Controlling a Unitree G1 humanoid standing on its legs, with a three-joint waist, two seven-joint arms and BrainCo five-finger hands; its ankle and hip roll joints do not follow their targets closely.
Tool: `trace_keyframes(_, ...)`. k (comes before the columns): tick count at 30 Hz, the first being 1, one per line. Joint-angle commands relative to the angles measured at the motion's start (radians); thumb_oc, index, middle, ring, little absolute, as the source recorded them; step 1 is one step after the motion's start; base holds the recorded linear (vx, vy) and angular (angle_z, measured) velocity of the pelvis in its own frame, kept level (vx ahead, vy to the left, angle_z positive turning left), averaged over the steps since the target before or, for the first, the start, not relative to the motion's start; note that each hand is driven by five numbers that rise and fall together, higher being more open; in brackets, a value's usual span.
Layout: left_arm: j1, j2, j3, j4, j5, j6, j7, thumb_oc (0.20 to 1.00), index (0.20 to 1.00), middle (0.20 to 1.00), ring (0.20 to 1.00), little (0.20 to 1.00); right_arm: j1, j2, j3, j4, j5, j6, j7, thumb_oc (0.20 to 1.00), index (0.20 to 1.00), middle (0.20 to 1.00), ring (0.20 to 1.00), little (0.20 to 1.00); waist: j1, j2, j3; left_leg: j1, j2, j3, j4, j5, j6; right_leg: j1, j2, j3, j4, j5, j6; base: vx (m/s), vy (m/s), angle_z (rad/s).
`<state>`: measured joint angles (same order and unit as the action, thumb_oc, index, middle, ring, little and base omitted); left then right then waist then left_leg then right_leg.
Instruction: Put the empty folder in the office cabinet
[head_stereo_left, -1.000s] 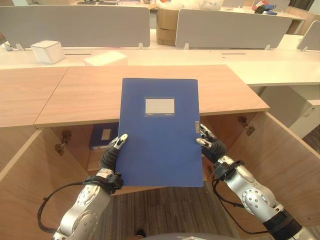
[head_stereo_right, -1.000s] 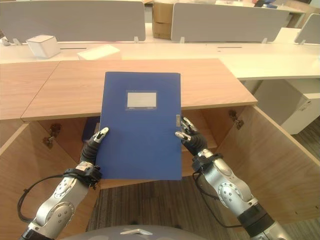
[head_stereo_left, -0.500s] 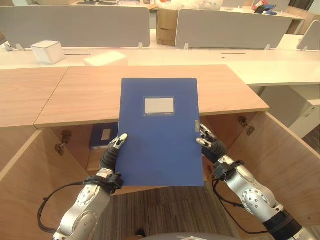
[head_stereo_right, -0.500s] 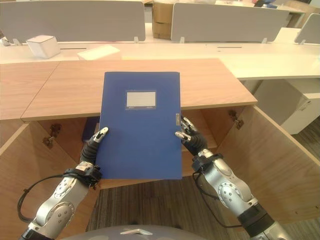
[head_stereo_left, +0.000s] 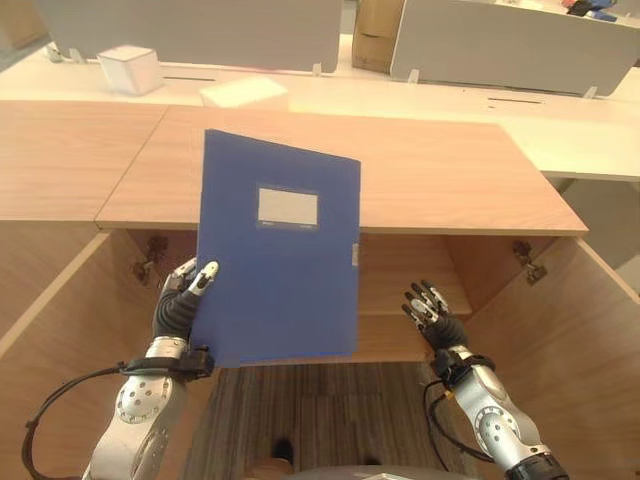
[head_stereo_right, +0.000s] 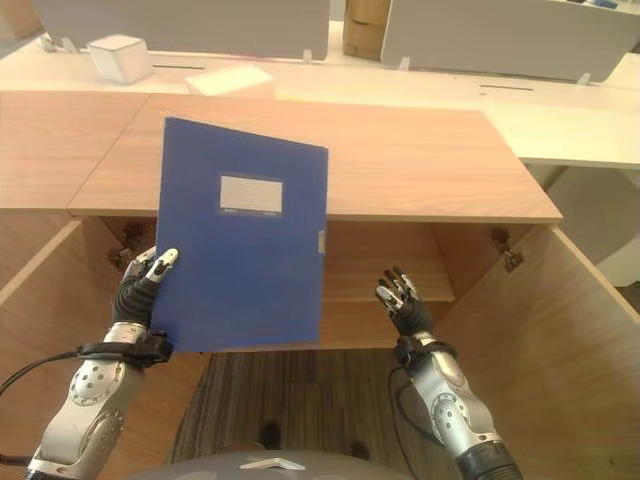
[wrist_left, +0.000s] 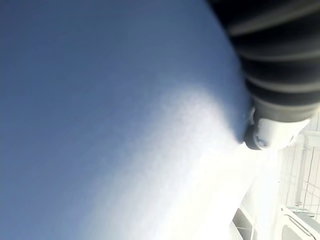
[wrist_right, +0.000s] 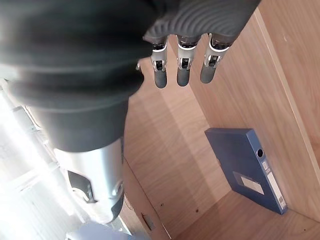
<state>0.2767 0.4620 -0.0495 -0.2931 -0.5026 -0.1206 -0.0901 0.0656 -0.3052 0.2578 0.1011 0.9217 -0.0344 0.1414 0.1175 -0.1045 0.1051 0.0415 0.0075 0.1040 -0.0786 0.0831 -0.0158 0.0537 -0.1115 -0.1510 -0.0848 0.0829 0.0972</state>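
Holding the blue folder (head_stereo_left: 277, 250) upright before the open cabinet (head_stereo_left: 400, 290), your left robot hand (head_stereo_left: 178, 305) pinches its left edge; right robot hand (head_stereo_left: 432, 315) hangs released; expect it light, stiff, slippery

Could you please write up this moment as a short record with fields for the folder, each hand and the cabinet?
folder: blue folder upright and tilted, in front of the open cabinet
left hand: left hand grips the folder's lower left edge, thumb on the cover
right hand: right hand open, apart from the folder, holding nothing
cabinet: office cabinet doors open; another blue box file lies inside
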Motion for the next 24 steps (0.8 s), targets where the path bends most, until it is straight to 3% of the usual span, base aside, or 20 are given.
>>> trace_keyframes(1,-0.040,0.027,-0.001,-0.075,0.017,-0.063,-0.026,0.200,0.200,0.200,0.200,0.200,-0.098,0.007,-0.050,-0.042,-0.012,-0.030,-0.006,1.000,1.000,1.000,1.000,1.000,0.007,0.005,0.006,-0.017,-0.045,-0.092,-0.009,-0.110,0.002,-0.032,-0.031,-0.057,0.058,-0.053,0.061,-0.01,0.004,-0.05)
trace_keyframes(12,-0.057,0.031,-0.072,-0.059,-0.058,-0.030,-0.060,0.200,0.200,0.200,0.200,0.200,-0.191,-0.028,0.016,-0.066,-0.014,-0.015,0.000,1.000,1.000,1.000,1.000,1.000,0.012,-0.011,0.006,-0.013,-0.045,-0.081,-0.009,-0.114,0.012,-0.039,-0.033,-0.038,0.060,-0.031,0.068,0.00,0.000,0.00)
trace_keyframes(24,-0.097,0.041,-0.159,-0.057,-0.134,-0.018,-0.098,0.200,0.200,0.200,0.200,0.200,-0.341,-0.073,0.247,-0.129,-0.019,0.059,0.098,1.000,1.000,1.000,1.000,1.000,0.045,-0.025,0.013,-0.013,-0.045,-0.086,-0.009,-0.110,0.017,-0.039,-0.032,-0.038,0.063,-0.025,0.068,0.00,-0.008,0.00)
